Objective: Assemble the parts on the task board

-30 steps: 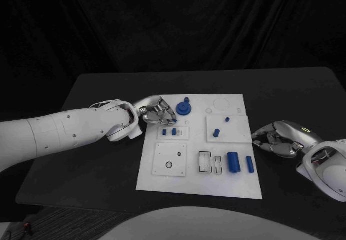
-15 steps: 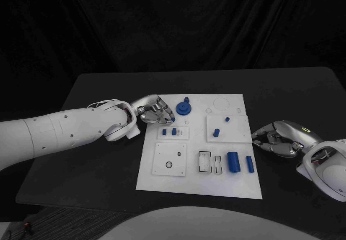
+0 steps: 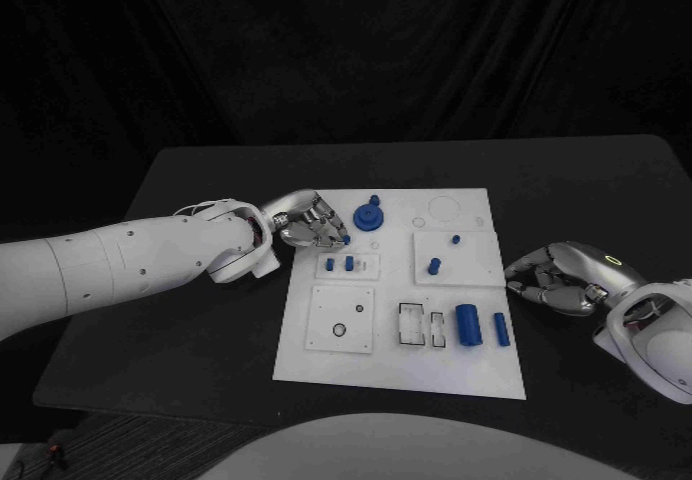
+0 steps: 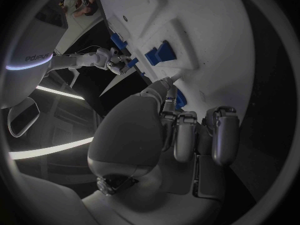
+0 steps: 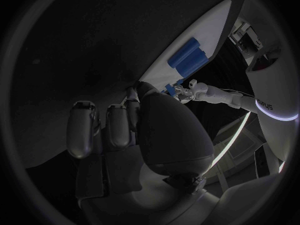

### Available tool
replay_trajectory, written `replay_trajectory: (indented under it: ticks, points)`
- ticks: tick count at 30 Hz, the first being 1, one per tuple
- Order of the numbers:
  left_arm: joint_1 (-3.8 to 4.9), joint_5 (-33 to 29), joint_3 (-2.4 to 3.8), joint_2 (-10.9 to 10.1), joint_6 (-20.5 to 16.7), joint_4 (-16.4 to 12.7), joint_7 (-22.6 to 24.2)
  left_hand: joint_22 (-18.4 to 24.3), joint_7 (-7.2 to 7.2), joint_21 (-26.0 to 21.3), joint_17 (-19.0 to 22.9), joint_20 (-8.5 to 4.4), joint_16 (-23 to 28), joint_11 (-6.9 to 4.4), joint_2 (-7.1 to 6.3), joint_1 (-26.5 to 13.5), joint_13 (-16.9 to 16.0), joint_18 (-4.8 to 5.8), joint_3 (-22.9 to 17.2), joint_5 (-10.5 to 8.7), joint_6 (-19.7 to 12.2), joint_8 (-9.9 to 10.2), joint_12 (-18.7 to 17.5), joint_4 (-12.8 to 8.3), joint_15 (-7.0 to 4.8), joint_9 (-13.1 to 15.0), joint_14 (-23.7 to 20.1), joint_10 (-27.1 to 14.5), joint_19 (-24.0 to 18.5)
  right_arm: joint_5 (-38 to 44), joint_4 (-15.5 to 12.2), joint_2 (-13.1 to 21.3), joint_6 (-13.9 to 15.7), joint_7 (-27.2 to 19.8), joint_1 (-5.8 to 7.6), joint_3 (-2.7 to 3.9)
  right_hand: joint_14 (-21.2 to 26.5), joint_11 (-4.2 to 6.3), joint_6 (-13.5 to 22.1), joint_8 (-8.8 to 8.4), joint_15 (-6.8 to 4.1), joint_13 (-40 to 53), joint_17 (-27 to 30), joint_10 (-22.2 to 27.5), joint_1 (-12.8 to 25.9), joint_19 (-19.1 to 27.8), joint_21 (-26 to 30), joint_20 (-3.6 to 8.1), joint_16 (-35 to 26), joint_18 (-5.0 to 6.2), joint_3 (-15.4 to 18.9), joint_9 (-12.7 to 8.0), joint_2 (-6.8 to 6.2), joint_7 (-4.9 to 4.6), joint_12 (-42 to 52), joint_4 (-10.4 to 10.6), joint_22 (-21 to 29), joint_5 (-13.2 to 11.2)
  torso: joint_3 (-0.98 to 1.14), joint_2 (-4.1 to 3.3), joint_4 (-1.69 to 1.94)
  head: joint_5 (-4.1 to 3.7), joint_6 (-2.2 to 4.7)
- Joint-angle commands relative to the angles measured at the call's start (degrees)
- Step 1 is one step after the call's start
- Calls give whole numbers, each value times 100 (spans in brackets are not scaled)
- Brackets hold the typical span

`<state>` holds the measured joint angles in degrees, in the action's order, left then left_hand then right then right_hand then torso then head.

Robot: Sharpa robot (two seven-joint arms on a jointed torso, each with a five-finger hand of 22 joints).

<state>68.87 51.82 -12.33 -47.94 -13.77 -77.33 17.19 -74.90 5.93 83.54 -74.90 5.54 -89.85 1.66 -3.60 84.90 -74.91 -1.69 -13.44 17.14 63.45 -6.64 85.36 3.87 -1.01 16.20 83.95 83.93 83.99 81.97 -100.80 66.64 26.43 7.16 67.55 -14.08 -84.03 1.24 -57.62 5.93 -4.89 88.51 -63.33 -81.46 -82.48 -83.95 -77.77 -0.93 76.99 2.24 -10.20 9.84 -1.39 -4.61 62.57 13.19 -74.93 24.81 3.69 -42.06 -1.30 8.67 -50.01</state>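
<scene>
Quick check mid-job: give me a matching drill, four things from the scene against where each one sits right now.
Things:
1. left hand
2. right hand
3. large blue cylinder
4. blue round part with knob

Places:
A. above the table, off the board's right edge
B. board's far left corner
C. lying on the board's near right part
D. far part of the board, beside the left hand

Pairs: 1-B, 2-A, 3-C, 4-D
</scene>
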Motion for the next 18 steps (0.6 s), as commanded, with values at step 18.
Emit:
replay_trajectory:
  ticks: [18]
  points:
    - [-7, 1, -3, 10, 89, 5, -9, -1250, 24, -48, -1510, 31, -15, 45, -6, -17, -1054, -26, 38, -31, -32, 22, -74, 9, 55, -22, 605, -43, -28, 9, -9, -2, -88, 74, -32, -10, -181, 23, -31, 21, -21, -2563, 5, -11, -62, -114, 23, -36, -35, 55, -30, 8, 7, 1, -25, -15, -1137, 24, 0, -2, -1, 10, 1]
